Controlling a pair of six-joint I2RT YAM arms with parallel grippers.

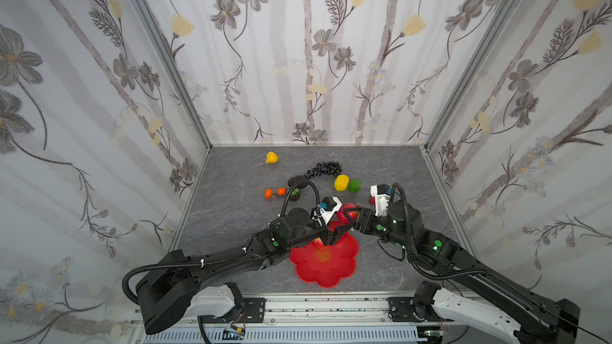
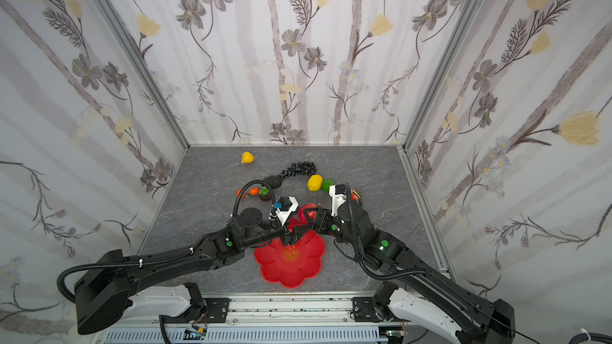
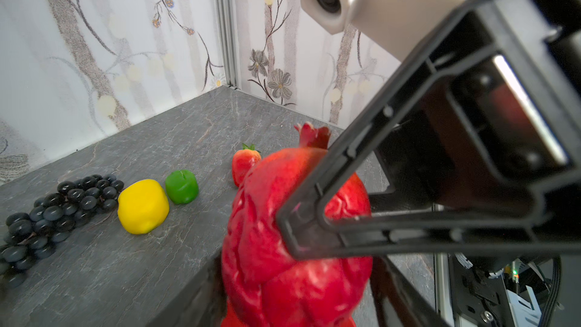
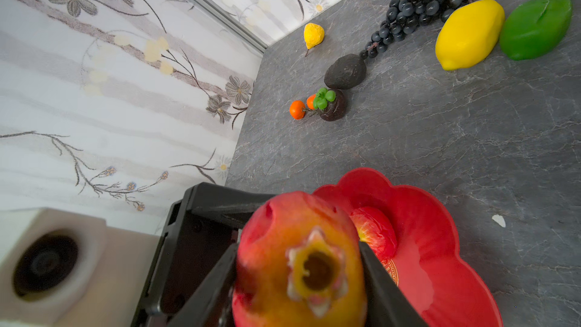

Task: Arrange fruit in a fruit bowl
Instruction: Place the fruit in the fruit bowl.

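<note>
A big red pomegranate-like fruit [image 1: 346,215] [image 2: 306,213] hangs over the far rim of the red scalloped fruit bowl [image 1: 331,273] [image 4: 446,246]. My right gripper [image 4: 298,278] [image 1: 350,222] is shut on it, both fingers pressed to its sides. My left gripper [image 3: 298,290] [image 1: 337,232] reaches in from the other side. It is open, a finger on each side of the same fruit [image 3: 295,246]. A red-yellow apple [image 4: 375,234] lies in the bowl. The lemon [image 1: 341,183], green fruit [image 1: 354,185], grapes [image 1: 326,169], avocado [image 1: 298,181], oranges [image 1: 275,192], pear [image 1: 271,157] and strawberry [image 3: 243,165] lie on the table behind.
A small dark fruit with green leaves [image 4: 331,106] sits beside the oranges. Flowered walls close the grey table on three sides, with metal posts at the back corners. Both arms cross the front half of the table, and the left one hangs over the bowl's left rim.
</note>
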